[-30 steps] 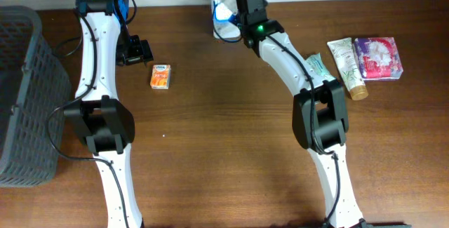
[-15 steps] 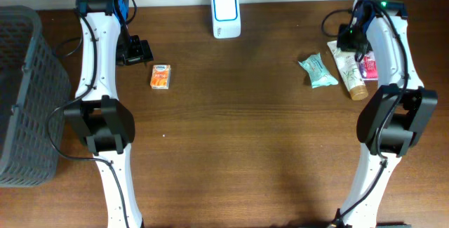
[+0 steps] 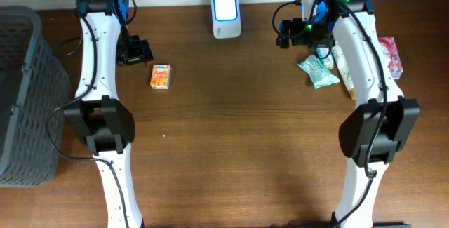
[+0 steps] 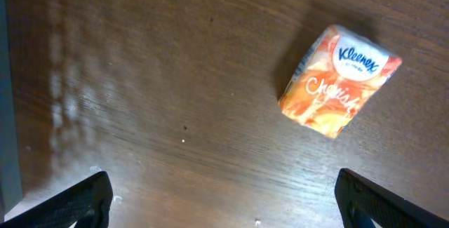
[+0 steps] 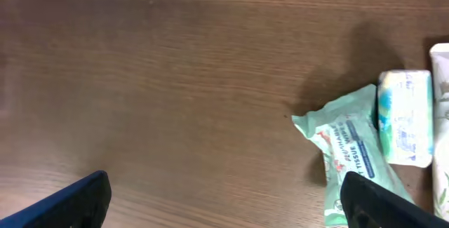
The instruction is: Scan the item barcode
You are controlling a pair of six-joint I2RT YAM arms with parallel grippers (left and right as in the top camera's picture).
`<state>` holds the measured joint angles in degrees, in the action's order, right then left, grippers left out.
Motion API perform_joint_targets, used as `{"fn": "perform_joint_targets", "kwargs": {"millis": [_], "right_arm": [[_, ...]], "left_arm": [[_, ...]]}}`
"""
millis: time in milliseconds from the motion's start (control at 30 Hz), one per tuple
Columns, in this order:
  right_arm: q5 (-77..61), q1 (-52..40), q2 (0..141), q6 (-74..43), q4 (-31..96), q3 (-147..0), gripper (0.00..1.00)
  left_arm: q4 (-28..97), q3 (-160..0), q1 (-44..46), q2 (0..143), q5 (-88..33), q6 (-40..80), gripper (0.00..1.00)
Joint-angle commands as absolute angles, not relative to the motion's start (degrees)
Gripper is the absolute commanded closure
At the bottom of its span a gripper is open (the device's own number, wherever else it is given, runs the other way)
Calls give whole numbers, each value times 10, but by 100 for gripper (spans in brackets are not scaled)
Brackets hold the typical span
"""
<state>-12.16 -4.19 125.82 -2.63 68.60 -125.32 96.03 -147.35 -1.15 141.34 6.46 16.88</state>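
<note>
Dark brown wood grain covers the bench (image 3: 231, 151); a grey slatted basket (image 3: 21, 95) stands at its left edge; a white scanner (image 3: 226, 15) with a lit pale-blue face sits at the middle of the far edge; the right gripper (image 5: 224, 200) hovers just right of it, jaws wide apart and empty; the left gripper (image 4: 224, 203), spread likewise with nothing between its fingers, hangs near the far edge in the left half; a pink pack (image 3: 391, 51) lies by the right edge; a green pack (image 5: 351, 158) printed "TISSUE WIPE" lies toward the far right corner; an orange pack (image 4: 338, 81) reading "Kleenex" lies just beside the left gripper; a smaller white pack (image 5: 405, 118), blue and yellow print unreadable, touches the green pack's right side.
</note>
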Motion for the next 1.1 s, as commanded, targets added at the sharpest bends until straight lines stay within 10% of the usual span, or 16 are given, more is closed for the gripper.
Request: {"fn": "perform_joint_targets", "kwargs": {"millis": [0,133,233,267,300,367,633,867,1067], "right_arm": [[-129,-44,1247,-24,686,-1260,1],[-129,-44,1247,-24,686,-1260,1],[-129,-44,1247,-24,686,-1260,1],[-129,-44,1247,-24,686,-1260,1],[-129,-44,1247,-24,686,-1260,1],[-129,-44,1247,-24,686,-1260,1],[-129,-44,1247,-24,686,-1260,1],[-129,-44,1247,-24,686,-1260,1],[-129,-44,1247,-24,686,-1260,1]], "left_arm": [[952,-1482,-10,1422,64,172,1],[954,-1482,1,1426,-171,153,1],[931,-1482,58,1444,-60,136,4],[930,-1482,76,1444,-40,135,24],[921,-1482,89,1444,7,136,71],[891,-1481,98,1447,85,157,100],[821,-1481,67,1557,148,201,100],[872,-1487,197,1567,-235,140,100],[968,-1625,217,1559,19,186,100]]}}
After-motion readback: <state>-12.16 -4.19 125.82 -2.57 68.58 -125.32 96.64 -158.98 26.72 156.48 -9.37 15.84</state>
